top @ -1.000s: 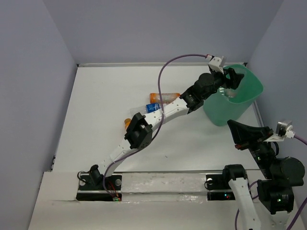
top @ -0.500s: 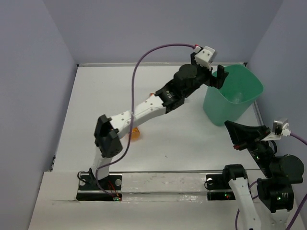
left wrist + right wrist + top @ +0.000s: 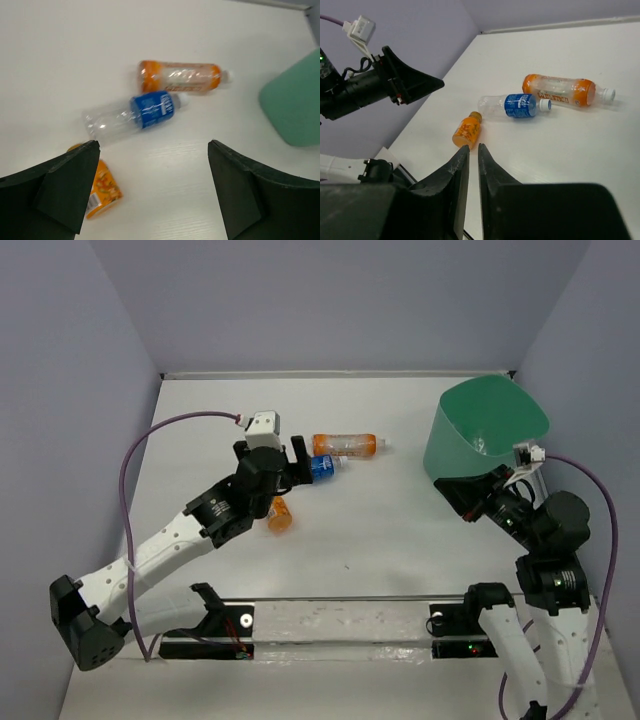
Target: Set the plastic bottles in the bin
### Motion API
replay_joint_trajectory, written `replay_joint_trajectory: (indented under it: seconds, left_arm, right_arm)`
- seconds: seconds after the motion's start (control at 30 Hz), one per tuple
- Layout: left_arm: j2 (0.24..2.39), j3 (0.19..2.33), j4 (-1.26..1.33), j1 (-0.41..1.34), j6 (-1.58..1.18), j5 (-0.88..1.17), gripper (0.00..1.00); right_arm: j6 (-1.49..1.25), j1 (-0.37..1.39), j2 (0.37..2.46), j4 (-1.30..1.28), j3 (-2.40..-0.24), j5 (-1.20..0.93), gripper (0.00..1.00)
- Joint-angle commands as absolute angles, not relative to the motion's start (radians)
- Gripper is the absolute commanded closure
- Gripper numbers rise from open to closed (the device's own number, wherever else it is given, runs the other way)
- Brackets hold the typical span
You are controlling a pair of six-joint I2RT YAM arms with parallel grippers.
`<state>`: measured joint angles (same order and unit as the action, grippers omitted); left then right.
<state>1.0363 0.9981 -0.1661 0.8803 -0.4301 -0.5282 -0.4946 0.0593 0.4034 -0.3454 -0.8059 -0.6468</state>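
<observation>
The small orange bottle lies on its side on the white table, nearest the arms' bases and close beside the left arm. Just past it, the left gripper hangs over the blue-labelled bottle, jaws spread wide and empty. Beyond that lies the long orange-tinted bottle, cap toward the right. The right gripper has its jaws all but closed on nothing. It sits before the near wall of the mint-green bin at far right. The bin's contents cannot be made out.
</observation>
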Motion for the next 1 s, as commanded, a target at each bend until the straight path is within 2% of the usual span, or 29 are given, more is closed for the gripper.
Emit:
replay_joint_trajectory:
  seconds: [0.0,0.03,0.07,0.13,0.17,0.23,0.37,0.43,0.6,0.73,0.9,0.97]
  left_arm:
    - [0.969,0.902,-0.402,0.769,-0.722,-0.532,0.01]
    - [0.974,0.887,-0.422,0.761,-0.739,-0.523,0.01]
    - [0.991,0.878,-0.442,0.756,-0.752,-0.514,0.01]
    - [1.011,0.864,-0.497,0.749,-0.822,-0.508,0.01]
    - [1.034,0.859,-0.514,0.746,-0.847,-0.508,0.01]
    - [1.064,0.845,-0.546,0.739,-0.911,-0.515,0.01]
    - [1.106,0.812,-0.519,0.727,-0.959,-0.477,0.01]
    - [1.124,0.802,-0.476,0.715,-0.956,-0.460,0.01]
    - [1.198,0.792,-0.417,0.684,-0.943,-0.462,0.01]
    - [1.235,0.755,-0.347,0.658,-0.922,-0.446,0.01]
    - [1.301,0.698,-0.266,0.638,-0.904,-0.425,0.01]
    - [1.312,0.669,-0.242,0.626,-0.897,-0.420,0.01]
  right_arm:
    - [-0.502,0.057,0.446,-0.255,-0.778,-0.710,0.76]
    - [-0.496,0.057,0.468,-0.256,-0.775,-0.712,0.72]
    - [-0.491,0.057,0.477,-0.259,-0.772,-0.707,0.63]
    - [-0.476,0.057,0.504,-0.262,-0.761,-0.706,0.54]
    - [-0.471,0.057,0.512,-0.261,-0.756,-0.701,0.46]
    - [-0.463,0.057,0.540,-0.253,-0.742,-0.692,0.38]
    - [-0.454,0.124,0.584,-0.229,-0.736,-0.640,0.28]
    - [-0.449,0.173,0.604,-0.221,-0.735,-0.600,0.26]
    - [-0.419,0.485,0.693,-0.180,-0.727,-0.361,0.24]
    - [-0.388,0.645,0.810,-0.143,-0.739,-0.249,0.22]
    - [-0.304,0.747,0.968,-0.149,-0.794,-0.158,0.20]
    - [-0.266,0.770,1.023,-0.156,-0.825,-0.158,0.16]
